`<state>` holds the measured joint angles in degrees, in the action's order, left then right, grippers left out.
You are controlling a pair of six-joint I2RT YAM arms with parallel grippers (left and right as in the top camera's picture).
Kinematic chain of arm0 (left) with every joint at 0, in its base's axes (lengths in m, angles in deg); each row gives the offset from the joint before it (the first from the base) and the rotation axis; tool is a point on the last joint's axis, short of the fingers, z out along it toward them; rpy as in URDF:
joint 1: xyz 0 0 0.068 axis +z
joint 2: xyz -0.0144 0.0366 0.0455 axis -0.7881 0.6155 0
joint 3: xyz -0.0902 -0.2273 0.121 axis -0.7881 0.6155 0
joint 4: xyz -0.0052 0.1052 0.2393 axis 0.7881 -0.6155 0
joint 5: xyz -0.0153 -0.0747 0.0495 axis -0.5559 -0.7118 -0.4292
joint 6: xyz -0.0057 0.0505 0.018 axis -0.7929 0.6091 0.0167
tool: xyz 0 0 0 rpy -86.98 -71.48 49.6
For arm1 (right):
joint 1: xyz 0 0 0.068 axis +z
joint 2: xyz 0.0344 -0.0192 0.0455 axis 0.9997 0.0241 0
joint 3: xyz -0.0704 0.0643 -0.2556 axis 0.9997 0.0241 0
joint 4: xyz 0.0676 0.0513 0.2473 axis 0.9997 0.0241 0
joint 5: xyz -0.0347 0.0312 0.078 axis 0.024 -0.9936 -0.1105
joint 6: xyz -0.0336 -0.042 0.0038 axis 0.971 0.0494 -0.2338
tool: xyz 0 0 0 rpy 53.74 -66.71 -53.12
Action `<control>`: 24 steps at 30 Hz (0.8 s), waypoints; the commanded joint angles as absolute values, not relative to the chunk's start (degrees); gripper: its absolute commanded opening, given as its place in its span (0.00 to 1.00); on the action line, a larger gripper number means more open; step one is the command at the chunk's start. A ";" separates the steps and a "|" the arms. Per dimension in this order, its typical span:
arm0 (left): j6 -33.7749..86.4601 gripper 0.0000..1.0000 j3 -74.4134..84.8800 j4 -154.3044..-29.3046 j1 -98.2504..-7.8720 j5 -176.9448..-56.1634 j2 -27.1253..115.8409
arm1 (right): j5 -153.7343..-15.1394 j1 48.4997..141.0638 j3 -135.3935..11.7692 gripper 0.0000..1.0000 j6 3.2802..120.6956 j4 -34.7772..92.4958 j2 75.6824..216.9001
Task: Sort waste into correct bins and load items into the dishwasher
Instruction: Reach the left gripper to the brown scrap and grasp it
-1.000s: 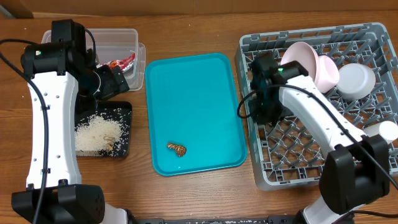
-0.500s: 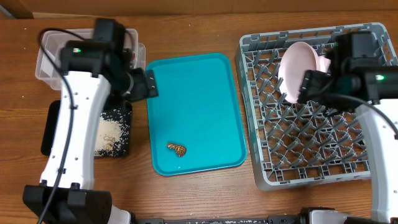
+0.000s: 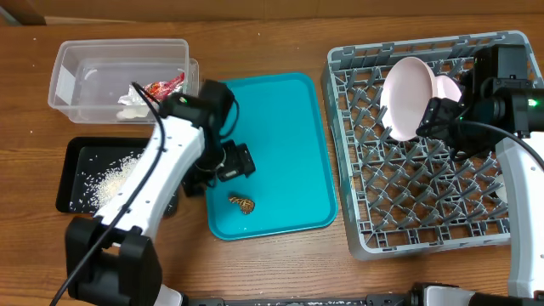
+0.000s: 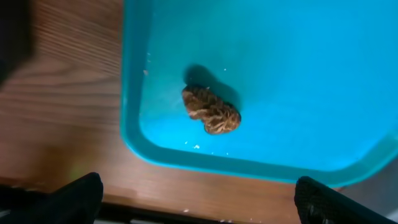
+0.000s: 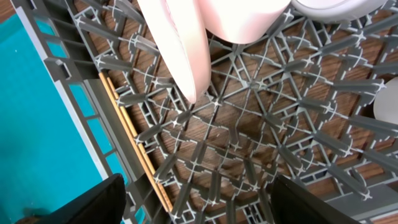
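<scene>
Brown food scrap point(image 4: 211, 111) lies alone on the teal tray point(image 3: 280, 110), close to its robot-side rim. It looks light, soft and crumbly; I judge a gentle pinch across its narrow middle is best. Left pincer point(image 4: 199, 204) hangs above it, spread wide, empty. Right pincer point(image 5: 202, 202) also open, over the dish rack point(image 3: 357, 229), holding nothing. Left fingertips are cut off at the frame edge; the scrap's underside is hidden.

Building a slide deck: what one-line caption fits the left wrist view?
Open left gripper above a small brown food scrap lying near a corner of the teal tray.
</scene>
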<state>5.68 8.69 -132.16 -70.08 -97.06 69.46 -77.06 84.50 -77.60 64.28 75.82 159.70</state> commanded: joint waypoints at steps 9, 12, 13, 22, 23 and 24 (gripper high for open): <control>-1.86 0.98 23.46 -116.30 -72.07 -101.01 69.79 | -77.39 84.32 -77.95 0.76 64.06 75.78 159.74; -2.17 0.98 24.84 -114.15 -72.07 -101.04 69.79 | -77.39 84.32 -77.95 0.76 64.04 76.04 159.74; -2.19 0.97 25.12 -113.87 -72.07 -101.04 69.79 | -77.39 84.32 -77.95 0.76 64.06 76.10 159.74; -7.22 0.92 26.15 -112.51 -72.09 -102.76 70.07 | -77.54 84.32 -77.95 0.76 64.06 75.99 159.74; -8.11 0.92 26.15 -112.47 -72.09 -102.70 70.14 | -77.54 84.32 -77.95 0.76 64.04 76.04 159.74; -8.64 0.91 26.17 -112.12 -72.09 -102.67 70.40 | -77.54 84.32 -77.95 0.76 64.06 76.10 159.74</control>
